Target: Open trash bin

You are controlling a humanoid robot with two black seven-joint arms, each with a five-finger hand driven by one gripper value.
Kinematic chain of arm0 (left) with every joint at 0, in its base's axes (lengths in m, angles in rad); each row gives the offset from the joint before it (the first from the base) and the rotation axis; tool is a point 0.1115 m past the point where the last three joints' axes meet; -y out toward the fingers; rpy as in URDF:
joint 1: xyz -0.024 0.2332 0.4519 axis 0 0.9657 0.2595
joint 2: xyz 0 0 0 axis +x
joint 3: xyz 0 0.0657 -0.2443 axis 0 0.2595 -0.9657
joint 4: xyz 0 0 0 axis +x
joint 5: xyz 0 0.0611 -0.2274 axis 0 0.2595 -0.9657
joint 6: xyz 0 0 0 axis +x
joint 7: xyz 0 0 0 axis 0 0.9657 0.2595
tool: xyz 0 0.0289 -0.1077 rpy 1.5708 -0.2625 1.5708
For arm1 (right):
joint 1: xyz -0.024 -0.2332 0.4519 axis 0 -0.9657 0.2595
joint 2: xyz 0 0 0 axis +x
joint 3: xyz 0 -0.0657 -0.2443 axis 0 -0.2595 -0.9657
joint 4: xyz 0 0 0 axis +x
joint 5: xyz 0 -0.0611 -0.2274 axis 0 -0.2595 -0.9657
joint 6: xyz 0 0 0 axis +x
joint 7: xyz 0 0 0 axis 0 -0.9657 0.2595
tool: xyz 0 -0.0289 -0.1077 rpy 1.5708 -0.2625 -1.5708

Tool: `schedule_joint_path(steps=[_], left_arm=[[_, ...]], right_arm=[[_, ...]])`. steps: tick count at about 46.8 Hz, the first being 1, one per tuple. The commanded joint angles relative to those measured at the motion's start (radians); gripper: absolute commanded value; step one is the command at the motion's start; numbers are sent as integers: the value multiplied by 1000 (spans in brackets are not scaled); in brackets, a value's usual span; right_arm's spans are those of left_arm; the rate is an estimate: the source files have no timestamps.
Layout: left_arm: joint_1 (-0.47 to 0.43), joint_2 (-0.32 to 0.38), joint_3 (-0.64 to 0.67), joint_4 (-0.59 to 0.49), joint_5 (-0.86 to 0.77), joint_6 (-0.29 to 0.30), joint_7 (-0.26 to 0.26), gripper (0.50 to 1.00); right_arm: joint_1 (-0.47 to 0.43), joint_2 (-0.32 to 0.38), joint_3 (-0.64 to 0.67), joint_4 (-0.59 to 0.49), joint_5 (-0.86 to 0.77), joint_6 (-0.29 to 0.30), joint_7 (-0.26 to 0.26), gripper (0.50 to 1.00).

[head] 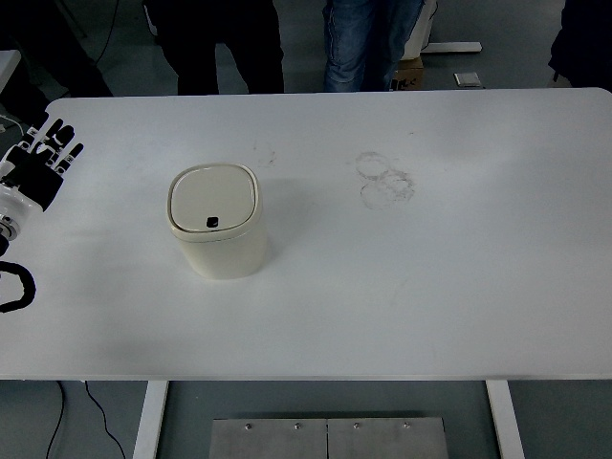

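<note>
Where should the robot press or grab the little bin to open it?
Probably at the small dark button on the near edge of the flat, closed lid, coming from straight above. The trash bin stands upright on the table, its top clear. The left robot hand is nearest.

The light is bright and even, and it seems to come from above. The white table (402, 287) is almost overexposed, with little texture. The bin (217, 220) gives only a soft, weak shadow on its right and near side. Faint ring marks (384, 179) are still visible. The picture is quite sharp; the table edges bend slightly near the corners.
</note>
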Motion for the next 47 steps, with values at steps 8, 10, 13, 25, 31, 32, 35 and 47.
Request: schedule_joint_path(steps=[8,10,13,25,31,32,35,47], left_arm=[[-2,-1,0,1,0,9,0,1000],[0,-1,-2,1,-2,9,0,1000],[0,-1,0,1,0,9,0,1000],[-3,-1,-2,1,-8,9,0,1000],[-5,-1,-2,1,-11,11,0,1000],[-5,-1,-2,1,-11,11,0,1000],[-6,-1,-2,1,-11,11,0,1000],[-23,-1,5,1,0,14,2,1000]], right_arm=[[0,0,0,0,0,0,-2,989],[0,0,0,0,0,0,0,991],[0,0,0,0,0,0,0,989],[0,0,0,0,-1,0,0,989],[0,0,0,0,0,1,0,989],[0,0,0,0,0,1,0,989],[0,0,0,0,0,0,0,989],[0,0,0,0,0,0,0,989]])
